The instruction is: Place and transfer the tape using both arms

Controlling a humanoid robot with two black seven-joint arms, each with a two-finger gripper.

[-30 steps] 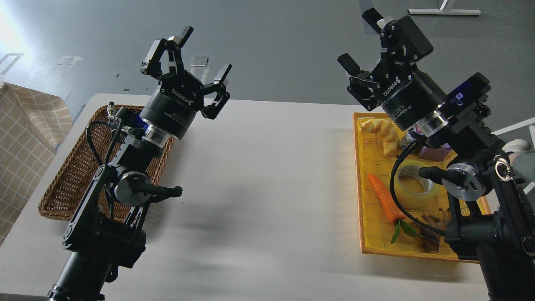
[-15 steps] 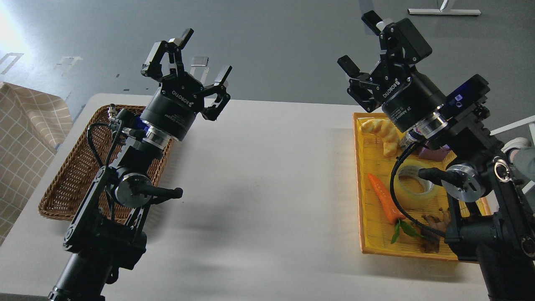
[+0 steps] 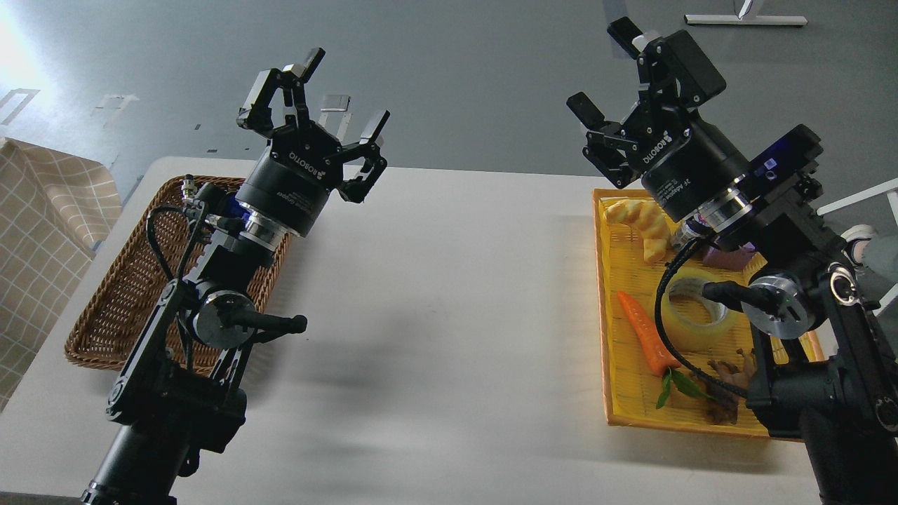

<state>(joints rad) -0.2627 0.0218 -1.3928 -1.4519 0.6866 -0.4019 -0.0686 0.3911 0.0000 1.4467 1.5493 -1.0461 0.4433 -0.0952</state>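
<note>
The tape [image 3: 701,322], a yellow translucent roll with a pale inner core, lies flat in the yellow tray [image 3: 605,308] at the right. My right arm's cable and a joint handle partly cover it. My right gripper [image 3: 605,70] is open and empty, raised high above the tray's far end. My left gripper [image 3: 330,98] is open and empty, raised above the far right corner of the brown wicker basket [image 3: 119,294]. Both grippers are well apart from the tape.
The yellow tray also holds a carrot [image 3: 642,326] with green leaves, a yellow pastry-like piece [image 3: 645,221], a purple item [image 3: 729,256] and a brown item [image 3: 726,382]. The white table [image 3: 449,308] lies between basket and tray. A checked cloth [image 3: 42,224] is at the far left.
Nearly none: both arms hold their raised poses, and the left gripper has shifted very slightly.
</note>
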